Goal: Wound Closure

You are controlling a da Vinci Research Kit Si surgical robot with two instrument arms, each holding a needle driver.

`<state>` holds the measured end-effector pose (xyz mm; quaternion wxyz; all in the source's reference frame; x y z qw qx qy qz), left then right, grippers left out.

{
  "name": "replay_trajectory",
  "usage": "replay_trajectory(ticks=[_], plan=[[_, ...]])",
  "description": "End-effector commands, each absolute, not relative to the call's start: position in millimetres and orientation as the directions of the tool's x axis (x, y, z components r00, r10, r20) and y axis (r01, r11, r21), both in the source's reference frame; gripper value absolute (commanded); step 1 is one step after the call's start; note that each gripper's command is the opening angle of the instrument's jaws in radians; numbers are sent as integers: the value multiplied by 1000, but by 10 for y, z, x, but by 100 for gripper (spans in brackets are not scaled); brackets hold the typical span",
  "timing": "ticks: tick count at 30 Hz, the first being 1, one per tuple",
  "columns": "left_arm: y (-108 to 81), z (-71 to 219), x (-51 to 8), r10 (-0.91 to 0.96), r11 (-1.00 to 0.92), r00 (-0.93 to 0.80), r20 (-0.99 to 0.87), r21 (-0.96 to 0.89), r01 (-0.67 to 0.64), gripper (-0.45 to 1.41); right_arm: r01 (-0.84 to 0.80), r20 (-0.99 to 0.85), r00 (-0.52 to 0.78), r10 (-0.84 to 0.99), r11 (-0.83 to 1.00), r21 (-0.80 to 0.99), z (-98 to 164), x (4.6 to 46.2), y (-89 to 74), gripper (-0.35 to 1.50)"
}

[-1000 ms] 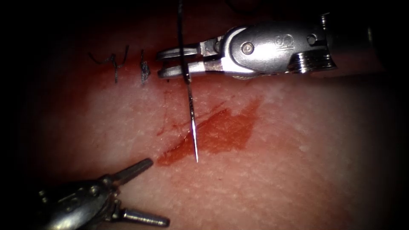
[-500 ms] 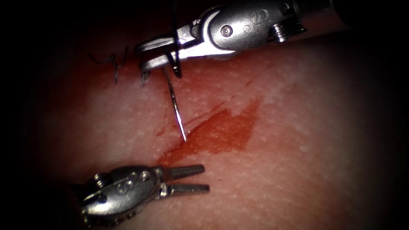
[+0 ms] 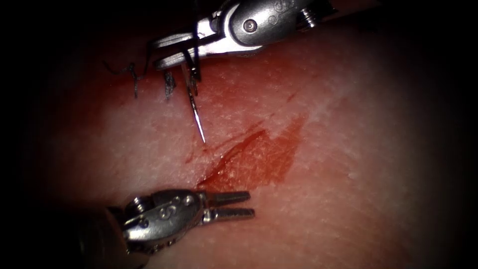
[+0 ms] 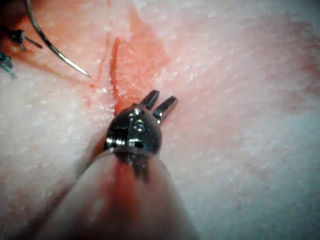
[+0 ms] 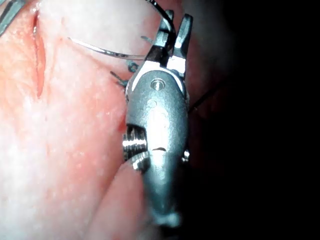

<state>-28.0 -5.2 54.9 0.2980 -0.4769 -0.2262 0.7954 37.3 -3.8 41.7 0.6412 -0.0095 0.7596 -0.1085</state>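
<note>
— Two tools over the tissue (image 3: 348, 149); what does each one hold?

— One of them, the right tool (image 3: 172, 50), has its jaws pinching the needle (image 3: 195, 112) near the swaged end of the curve, up by the far end of the cut (image 3: 234, 154). The left tool (image 3: 234, 205) holds nothing; its jaws stand a little spread, lying near the close end of the cut.

— Where does the needle sit?

— It hangs free of the tissue. Its point aims down at the skin just left of the cut, very close to the surface but not in it. The left wrist view shows the needle (image 4: 52, 47) arcing over the tissue, tip beside the cut (image 4: 115, 70), with the left tool (image 4: 159, 102) parted nearby. The right wrist view has the right tool (image 5: 172, 35) clamped on the needle (image 5: 107, 50), the curve sweeping out toward the cut (image 5: 39, 65).

— And the thread?

— Dark thread (image 3: 196, 62) loops around the right tool's jaws. Cut ends of thread (image 3: 134, 74) from knotted stitches stick up left of the needle.

— Anything on the surface?

— Red fluid (image 3: 259, 162) stains the tissue on the right side of the cut.
</note>
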Motion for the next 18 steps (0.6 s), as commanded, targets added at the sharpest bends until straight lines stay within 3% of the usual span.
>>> replay_trajectory(ticks=[1, 18], plan=[[-59, 554, -285, 694, -715, -368, -619, -650, -256, 12, 125, -969, -186, -160, 975, -185, 422, 386, -36, -35], [-64, 547, -282, 693, -714, -383, -611, -657, -243, 14, 150, -956, -192, -220, 956, -251, 432, 386, -49, -35]])
